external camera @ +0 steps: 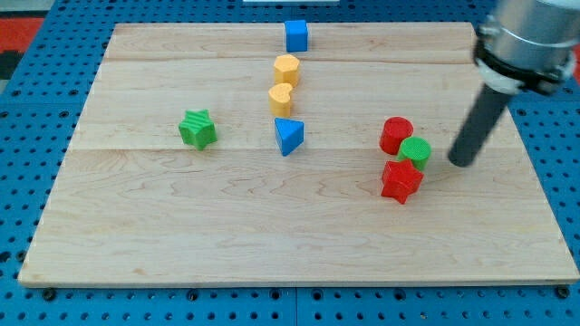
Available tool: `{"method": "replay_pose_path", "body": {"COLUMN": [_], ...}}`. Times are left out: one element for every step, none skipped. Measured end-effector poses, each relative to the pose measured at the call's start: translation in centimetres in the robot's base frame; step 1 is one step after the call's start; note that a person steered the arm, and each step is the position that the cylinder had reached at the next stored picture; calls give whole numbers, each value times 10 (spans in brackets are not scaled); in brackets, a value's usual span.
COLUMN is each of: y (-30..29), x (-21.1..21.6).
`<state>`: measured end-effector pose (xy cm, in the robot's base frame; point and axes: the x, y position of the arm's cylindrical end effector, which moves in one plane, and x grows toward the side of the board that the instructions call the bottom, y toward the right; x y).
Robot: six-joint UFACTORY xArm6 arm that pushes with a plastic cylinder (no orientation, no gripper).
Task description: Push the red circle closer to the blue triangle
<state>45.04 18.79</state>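
I've got the wooden board [181, 235] filling most of the frame, sitting on a blue pegboard surface [27, 72]. My rod comes down from the upper right corner, and my tip [460, 163] is on the board at the right of centre. There are no jaws on this rig to open or close, just the straight dark rod.

The red circle [396, 135] sits right of centre, a little to the left of my tip and slightly higher in the frame. Touching it on its lower right is the green circle [416, 152], which is the block nearest my tip, just beside it with a thin gap. Right under those two, the red star [401, 180] presses up against the green circle's lower edge.

The blue triangle [288, 136] is near the middle of the frame, well apart from the red circle and at about the same height, with bare wood between them.

Above the triangle, the yellow heart [281, 98] sits close, and the yellow hexagon [286, 70] is just above that, the two yellows touching or nearly so. At the top centre, the blue cube [296, 35] stands near the board's far edge. Off in the left half, the green star [198, 129] sits alone.
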Motion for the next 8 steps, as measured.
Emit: {"method": "replay_pose_path", "body": {"y": [-44,-40,-45,-32,-45,-72,-34,-66], "x": [-29,-20,-32,-50,-37,-9,-42,-52]}}
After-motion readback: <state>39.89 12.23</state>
